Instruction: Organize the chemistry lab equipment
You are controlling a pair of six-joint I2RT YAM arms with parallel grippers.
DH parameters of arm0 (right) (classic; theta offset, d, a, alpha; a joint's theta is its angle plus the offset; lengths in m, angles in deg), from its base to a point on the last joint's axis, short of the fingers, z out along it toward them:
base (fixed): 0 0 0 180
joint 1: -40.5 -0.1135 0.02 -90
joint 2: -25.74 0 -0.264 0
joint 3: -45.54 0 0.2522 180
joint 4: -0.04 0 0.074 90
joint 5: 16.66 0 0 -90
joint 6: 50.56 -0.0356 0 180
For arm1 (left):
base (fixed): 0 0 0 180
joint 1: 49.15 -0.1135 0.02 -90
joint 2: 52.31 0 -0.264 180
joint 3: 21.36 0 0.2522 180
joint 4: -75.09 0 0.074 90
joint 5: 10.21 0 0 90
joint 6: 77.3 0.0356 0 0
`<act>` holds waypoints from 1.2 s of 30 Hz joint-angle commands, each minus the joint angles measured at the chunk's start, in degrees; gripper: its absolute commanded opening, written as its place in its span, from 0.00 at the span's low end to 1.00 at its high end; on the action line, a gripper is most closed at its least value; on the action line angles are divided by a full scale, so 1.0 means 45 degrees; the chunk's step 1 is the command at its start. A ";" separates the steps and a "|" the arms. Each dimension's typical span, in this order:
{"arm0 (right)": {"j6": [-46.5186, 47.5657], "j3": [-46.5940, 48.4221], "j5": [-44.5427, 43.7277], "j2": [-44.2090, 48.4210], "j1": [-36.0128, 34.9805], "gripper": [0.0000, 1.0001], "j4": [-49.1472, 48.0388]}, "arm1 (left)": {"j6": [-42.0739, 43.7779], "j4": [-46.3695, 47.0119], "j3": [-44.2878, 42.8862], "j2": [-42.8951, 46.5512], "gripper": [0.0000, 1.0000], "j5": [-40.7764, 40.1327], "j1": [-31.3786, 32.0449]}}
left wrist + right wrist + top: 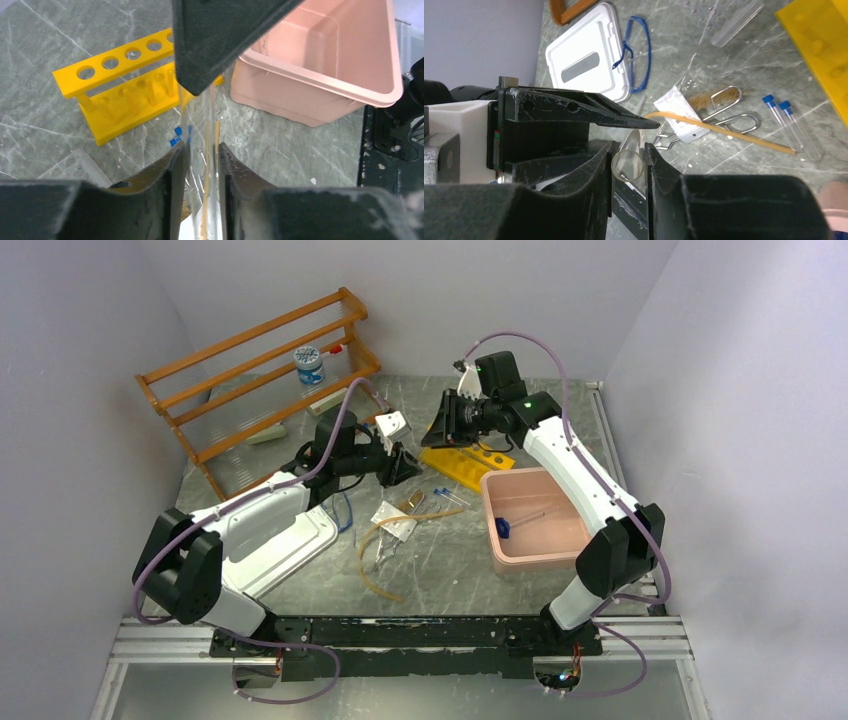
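Note:
A clear test tube (200, 120) is gripped at both ends, above the table between the arms. My left gripper (200, 147) is shut on its lower part. My right gripper (629, 150) is shut on the tube's open mouth (628, 165), whose rim touches both pads. From above, the left gripper (405, 465) and right gripper (440, 425) meet tip to tip beside the yellow tube rack (465, 465). On the table lie a tan hose (724, 132), a white packet (679, 112), wire tongs (724, 95) and two blue-capped tubes (786, 122).
A pink bin (535, 520) holding a small blue item stands at the right. A white lid (584, 55) and blue safety glasses (636, 55) lie at the left. The wooden shelf rack (260, 370) with a jar (309, 365) stands at the back left.

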 commanded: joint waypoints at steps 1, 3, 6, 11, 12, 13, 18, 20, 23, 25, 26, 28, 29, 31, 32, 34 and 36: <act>0.0413 0.0501 -0.1325 0.0204 -0.0006 0.14 -0.0641 | -0.0576 0.0709 -0.0246 -0.0010 0.43 0.0212 0.0067; 0.0838 0.0777 -0.2209 0.0312 0.0013 0.14 -0.0912 | -0.1440 0.0839 -0.0154 0.0090 0.54 -0.0751 0.0045; 0.1725 0.1742 -0.3465 0.0211 -0.0017 0.14 -0.0851 | -0.2539 0.0772 -0.0151 0.0288 0.70 -0.1962 -0.0152; 0.3005 0.3865 -0.5950 -0.0883 -0.0089 0.14 0.0128 | -0.3942 0.1348 0.0396 0.0890 0.74 -0.3574 -0.0686; 0.3240 0.4264 -0.6563 -0.1164 -0.0170 0.13 0.0321 | -0.4147 0.1623 0.0640 0.1076 0.74 -0.3851 -0.0807; 0.3465 0.4706 -0.7454 -0.1416 -0.0263 0.13 0.0472 | -0.4319 0.1831 0.0859 0.1306 0.74 -0.4144 -0.0927; 0.4299 0.5646 -0.9118 -0.2495 -0.0548 0.13 0.0614 | -0.4732 0.1478 0.1320 0.1870 0.72 -0.6213 -0.1306; 0.4403 0.5779 -0.9454 -0.2841 -0.0622 0.13 0.0560 | -0.4906 0.1147 0.1379 0.1995 0.72 -0.6952 -0.1329; 0.4496 0.5653 -0.9644 -0.3176 -0.0681 0.13 0.0300 | -0.5066 0.1006 0.1604 0.2174 0.71 -0.7368 -0.1368; 0.4562 0.5370 -0.9528 -0.3295 -0.0716 0.13 0.0012 | -0.5096 0.1107 0.1753 0.2240 0.71 -0.7185 -0.1392; 0.4587 0.5177 -0.9478 -0.3318 -0.0739 0.13 -0.0204 | -0.5083 0.1212 0.1852 0.2260 0.71 -0.6968 -0.1393; 0.4683 0.4649 -0.9264 -0.3356 -0.0764 0.13 -0.0753 | -0.5162 0.1506 0.2078 0.2322 0.70 -0.6464 -0.1412; 0.4661 0.4450 -0.9279 -0.3379 -0.0804 0.13 -0.0956 | -0.5218 0.1611 0.2169 0.2356 0.70 -0.6326 -0.1412; 0.4627 0.4003 -0.9215 -0.3349 -0.0839 0.13 -0.1411 | -0.5346 0.1668 0.2304 0.2421 0.70 -0.6218 -0.1412; 0.4605 0.3793 -0.9207 -0.3344 -0.0864 0.13 -0.1590 | -0.5370 0.1678 0.2351 0.2444 0.70 -0.6229 -0.1412; 0.4627 0.3478 -0.9123 -0.3344 -0.0886 0.13 -0.1893 | -0.5366 0.1621 0.2359 0.2466 0.69 -0.6316 -0.1412; 0.4724 0.3314 -0.9124 -0.3461 -0.0914 0.13 -0.2046 | -0.5280 0.1512 0.2297 0.2486 0.69 -0.6341 -0.1412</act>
